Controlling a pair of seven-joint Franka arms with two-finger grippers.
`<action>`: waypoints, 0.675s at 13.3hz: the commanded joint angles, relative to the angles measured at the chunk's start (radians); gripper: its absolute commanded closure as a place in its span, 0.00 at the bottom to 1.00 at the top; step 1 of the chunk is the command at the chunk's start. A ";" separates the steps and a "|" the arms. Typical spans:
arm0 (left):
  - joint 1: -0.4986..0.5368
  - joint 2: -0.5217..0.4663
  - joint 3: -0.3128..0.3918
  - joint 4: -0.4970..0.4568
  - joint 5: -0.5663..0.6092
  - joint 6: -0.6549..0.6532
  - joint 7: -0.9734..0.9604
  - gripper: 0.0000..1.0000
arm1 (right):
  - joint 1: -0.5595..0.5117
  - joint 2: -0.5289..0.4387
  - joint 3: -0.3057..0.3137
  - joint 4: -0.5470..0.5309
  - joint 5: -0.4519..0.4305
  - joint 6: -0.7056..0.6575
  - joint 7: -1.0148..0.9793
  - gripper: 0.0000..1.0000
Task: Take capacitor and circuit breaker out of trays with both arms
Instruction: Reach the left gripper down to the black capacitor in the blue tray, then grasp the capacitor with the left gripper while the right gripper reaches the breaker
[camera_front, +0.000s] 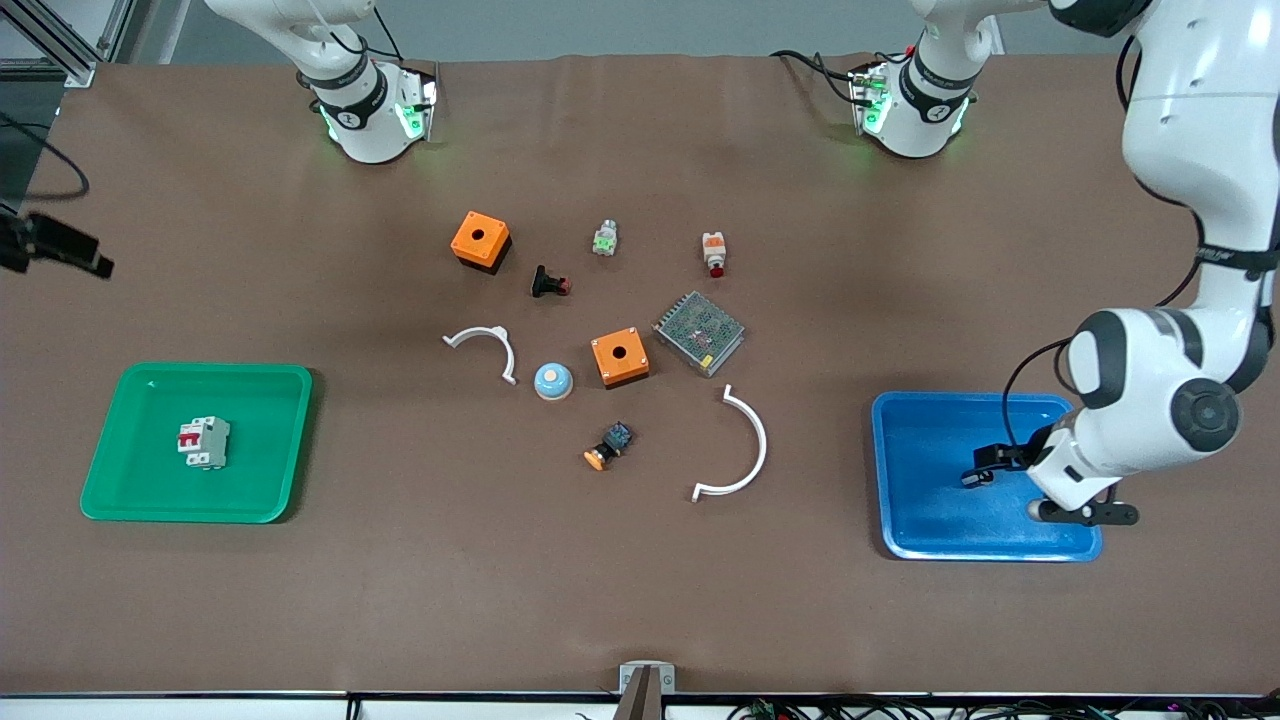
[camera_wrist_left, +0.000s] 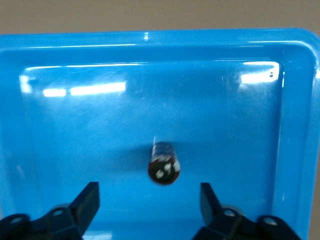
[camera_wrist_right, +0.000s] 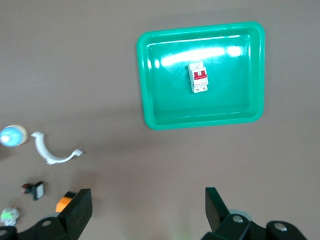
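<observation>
One brown table (camera_front: 640, 560), two trays.

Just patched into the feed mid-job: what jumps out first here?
Two bright trays stand out. The green tray, at the right arm's end of the table, holds the breaker. The blue tray, at the left arm's end, holds the capacitor, with the left gripper open just above it. The right gripper hangs open, high over bare table.

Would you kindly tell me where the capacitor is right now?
The capacitor lies in the blue tray at the left arm's end of the table, under the open left hand.
</observation>
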 joint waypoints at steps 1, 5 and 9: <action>-0.023 0.034 -0.001 0.023 0.009 0.029 -0.022 0.37 | -0.065 0.141 0.012 0.026 -0.008 0.094 -0.015 0.00; -0.020 0.045 0.002 0.018 0.016 0.051 -0.017 0.50 | -0.123 0.293 0.012 -0.017 -0.001 0.316 -0.136 0.00; -0.017 0.046 0.004 0.012 0.018 0.049 -0.015 0.66 | -0.152 0.342 0.015 -0.172 0.006 0.600 -0.243 0.00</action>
